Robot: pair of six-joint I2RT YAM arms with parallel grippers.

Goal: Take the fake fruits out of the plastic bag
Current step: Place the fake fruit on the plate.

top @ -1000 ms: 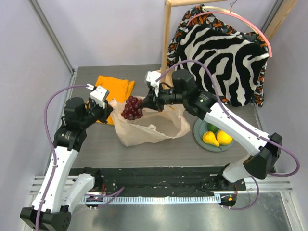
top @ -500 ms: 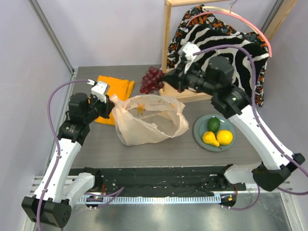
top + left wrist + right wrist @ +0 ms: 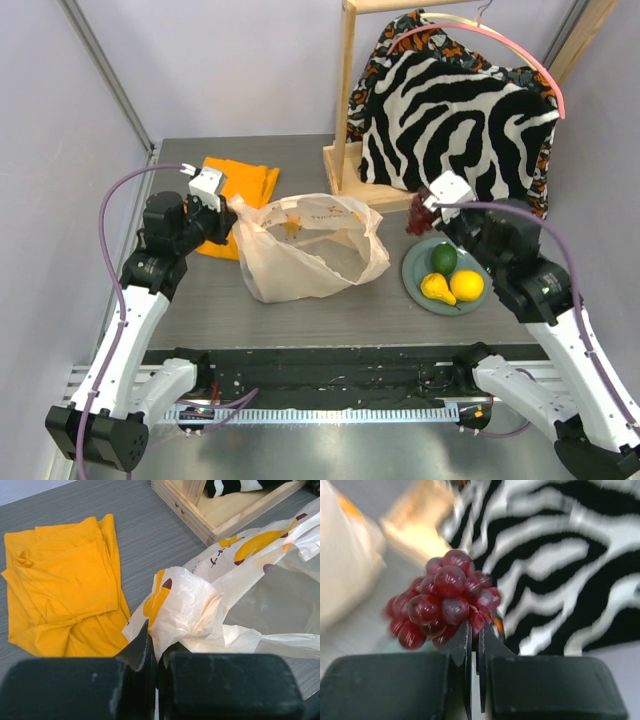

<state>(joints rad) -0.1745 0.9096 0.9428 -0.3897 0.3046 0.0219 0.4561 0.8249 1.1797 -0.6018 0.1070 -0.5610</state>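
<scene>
Right gripper [image 3: 474, 630] is pinched almost closed on the stem of the bunch of dark red grapes [image 3: 445, 600], holding it in the air just beyond the far edge of the grey-green plate [image 3: 412, 285] and in front of the zebra-patterned garment [image 3: 460, 110]. On that plate lie the green avocado [image 3: 443, 259], the yellow pear [image 3: 435, 288] and the yellow lemon [image 3: 466, 286], close together. Left gripper [image 3: 154, 642] is clamped tight on a bunched fold at the left rim of the plastic bag [image 3: 310, 260], holding that edge up off the desk [image 3: 300, 315]. The bag sits mid-desk, its mouth gaping upward, between the two grippers. A folded orange cloth [image 3: 60, 580] lies just beyond the left gripper, and the wooden rack base [image 3: 345, 170] stands behind the bag.
</scene>
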